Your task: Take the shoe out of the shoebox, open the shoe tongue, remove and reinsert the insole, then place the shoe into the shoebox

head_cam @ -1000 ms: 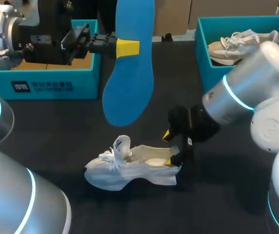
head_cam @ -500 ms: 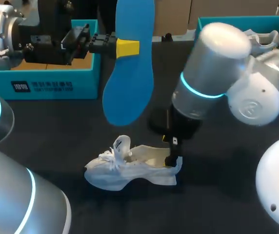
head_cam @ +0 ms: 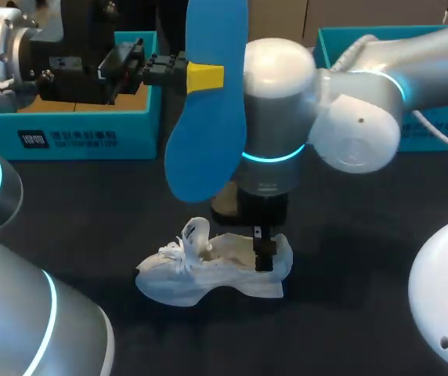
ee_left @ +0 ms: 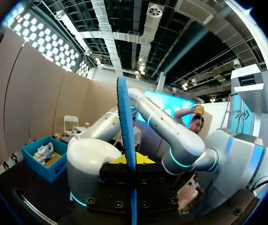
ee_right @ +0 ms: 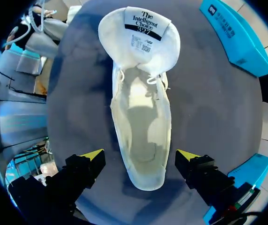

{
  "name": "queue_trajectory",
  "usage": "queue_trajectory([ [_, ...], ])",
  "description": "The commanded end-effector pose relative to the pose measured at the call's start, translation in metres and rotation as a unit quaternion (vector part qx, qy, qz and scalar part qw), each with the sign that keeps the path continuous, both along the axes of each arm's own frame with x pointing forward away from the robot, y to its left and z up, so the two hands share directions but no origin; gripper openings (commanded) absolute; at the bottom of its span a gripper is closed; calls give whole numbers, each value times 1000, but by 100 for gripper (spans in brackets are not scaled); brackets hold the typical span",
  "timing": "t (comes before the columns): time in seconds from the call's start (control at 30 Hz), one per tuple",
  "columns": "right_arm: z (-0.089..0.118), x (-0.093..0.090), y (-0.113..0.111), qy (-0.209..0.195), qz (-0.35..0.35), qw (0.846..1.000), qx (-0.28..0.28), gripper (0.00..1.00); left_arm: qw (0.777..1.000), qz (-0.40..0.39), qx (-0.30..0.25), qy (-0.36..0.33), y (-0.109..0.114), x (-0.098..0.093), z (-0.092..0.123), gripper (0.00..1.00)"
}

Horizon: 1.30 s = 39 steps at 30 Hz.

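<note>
The left hand is clamped on the blue insole, its yellow tips pressed against both faces, so the insole hangs upright from the grip, well above the desk. In the left wrist view the insole shows edge-on, rising straight out from between that hand's tips. The white shoe lies on the desk below the insole and under the right hand, which points straight down over the heel end. Seen from the right wrist, that hand is spread wide. Its two fingers stand one on each side of the heel with a gap of desk showing between each tip and the shoe, so it grips nothing. The tongue is folded forward, away from the hand, over the toe, with its label side up and the pale inside of the shoe laid bare. A teal shoebox stands on the left hand's side of the desk, and from the right wrist it lies ahead of the hand, past the toe and off to one side. A second shoebox sits behind the right arm, near the outer side of one right finger. The left wrist view shows it with another pale shoe inside.
</note>
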State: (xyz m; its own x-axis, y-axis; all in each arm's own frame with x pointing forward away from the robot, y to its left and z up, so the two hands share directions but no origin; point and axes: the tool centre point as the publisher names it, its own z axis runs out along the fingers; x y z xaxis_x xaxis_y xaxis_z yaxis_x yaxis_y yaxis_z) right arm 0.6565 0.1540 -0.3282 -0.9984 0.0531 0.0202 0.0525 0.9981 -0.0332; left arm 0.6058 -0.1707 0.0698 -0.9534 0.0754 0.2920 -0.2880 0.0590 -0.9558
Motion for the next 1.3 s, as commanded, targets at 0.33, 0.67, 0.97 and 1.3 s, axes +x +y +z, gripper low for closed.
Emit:
queue_trajectory([
  [0.33,16,14,19,-18,29,999,-36,100,1000,0,0,0,-1,0,-1,0],
  [0.67,5,39,37,-14,54,998,-25,100,1000,0,0,0,-1,0,-1,0],
  [0.97,0,43,41,-9,58,998,-24,100,1000,0,0,0,-1,0,-1,0],
  [1.3,0,48,42,-15,61,998,-21,100,1000,0,0,0,-1,0,-1,0],
])
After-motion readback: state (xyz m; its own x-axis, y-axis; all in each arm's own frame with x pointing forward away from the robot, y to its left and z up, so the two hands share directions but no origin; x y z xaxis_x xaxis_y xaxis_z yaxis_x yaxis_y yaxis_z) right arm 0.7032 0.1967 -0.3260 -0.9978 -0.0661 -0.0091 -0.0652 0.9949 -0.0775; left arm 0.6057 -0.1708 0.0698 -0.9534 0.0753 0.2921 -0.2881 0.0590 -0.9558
